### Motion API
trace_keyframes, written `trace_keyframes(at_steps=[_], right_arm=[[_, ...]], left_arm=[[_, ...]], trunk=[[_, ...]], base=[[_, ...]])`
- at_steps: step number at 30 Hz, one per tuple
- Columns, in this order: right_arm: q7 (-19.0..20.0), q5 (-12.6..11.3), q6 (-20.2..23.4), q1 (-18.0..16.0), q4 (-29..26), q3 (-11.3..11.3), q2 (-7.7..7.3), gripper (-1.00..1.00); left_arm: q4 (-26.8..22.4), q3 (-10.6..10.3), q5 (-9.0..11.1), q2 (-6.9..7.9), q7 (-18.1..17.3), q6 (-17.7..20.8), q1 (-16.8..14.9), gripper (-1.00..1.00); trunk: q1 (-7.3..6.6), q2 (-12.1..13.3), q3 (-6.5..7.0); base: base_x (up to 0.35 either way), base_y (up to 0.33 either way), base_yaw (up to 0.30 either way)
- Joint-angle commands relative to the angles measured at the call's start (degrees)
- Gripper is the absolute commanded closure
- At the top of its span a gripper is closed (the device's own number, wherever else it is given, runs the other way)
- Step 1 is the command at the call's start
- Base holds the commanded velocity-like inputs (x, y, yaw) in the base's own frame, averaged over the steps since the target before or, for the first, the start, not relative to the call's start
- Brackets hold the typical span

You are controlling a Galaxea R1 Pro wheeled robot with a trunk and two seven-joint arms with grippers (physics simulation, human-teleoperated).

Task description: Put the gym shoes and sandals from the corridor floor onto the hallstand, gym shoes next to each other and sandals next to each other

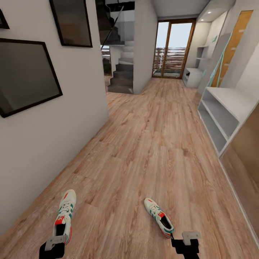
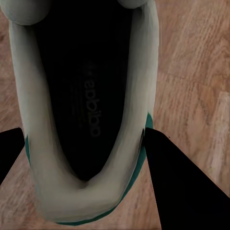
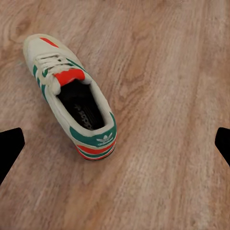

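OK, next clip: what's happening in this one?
The robot stands in a corridor over one gym shoe on the wood floor. Its left gripper holds the left gym shoe off the floor by the heel, fingers either side. The right gripper hangs open above the right gym shoe. The hallstand waits on the right.

Bright even render; daylight from glass door (image 1: pixel 173 48); edges maybe warped.

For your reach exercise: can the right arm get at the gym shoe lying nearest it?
Probably yes: the right gripper hangs open just behind that gym shoe, apart from it, with bare corridor floor around.
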Motion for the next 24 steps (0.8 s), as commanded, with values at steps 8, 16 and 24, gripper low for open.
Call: trace_keyframes(at_steps=[8,16,24], right_arm=[[-0.35,0.61,-0.12,-0.02,0.04,-0.22,0.0,-1.0],[-0.35,0.61,-0.12,-0.02,0.04,-0.22,0.0,-1.0],[-0.35,0.61,-0.12,-0.02,0.04,-0.22,0.0,-1.0]], left_arm=[[0.07,0.5,-0.35,-0.08,-0.38,-0.21,-0.06,1.0],[0.07,0.45,-0.35,-0.09,-0.45,-0.24,-0.06,1.0],[0.07,0.47,-0.35,-0.09,-0.38,-0.19,-0.06,1.0]], trunk=[[-0.01,-0.02,-0.04],[-0.01,-0.02,-0.04],[-0.01,-0.02,-0.04]], base=[[0.0,0.0,0.278],[0.0,-0.112,0.279],[0.0,-0.251,0.279]])
